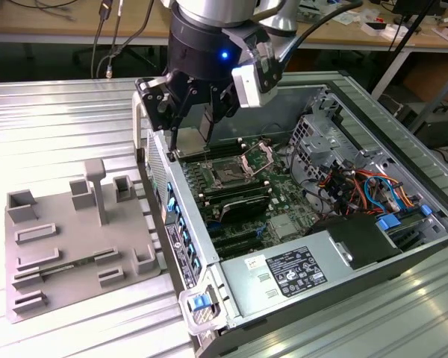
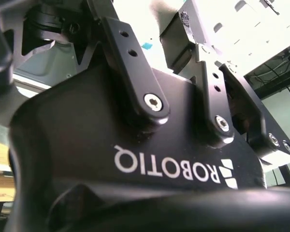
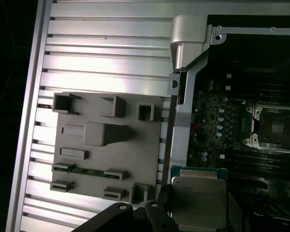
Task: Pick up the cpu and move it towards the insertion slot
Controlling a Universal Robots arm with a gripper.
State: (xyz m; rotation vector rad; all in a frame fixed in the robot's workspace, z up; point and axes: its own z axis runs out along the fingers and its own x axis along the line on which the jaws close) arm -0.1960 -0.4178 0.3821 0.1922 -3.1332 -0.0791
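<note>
The black two-fingered gripper (image 1: pixel 198 119) is clamped on the flat square silvery-topped cpu (image 3: pixel 199 202), holding it in the air over the edge of the open grey metal computer case (image 1: pixel 343 268). On the green motherboard (image 1: pixel 284 201) inside, the square silver-framed insertion slot (image 1: pixel 229 175) with a dark centre lies near it. The grey plastic tray (image 1: pixel 75 246) rests beside the case on the ribbed metal table (image 1: pixel 52 119).

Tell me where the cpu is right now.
In the first wrist view the cpu sits held in the tool, over the computer case's edge, between the grey tray and the insertion slot.
</note>
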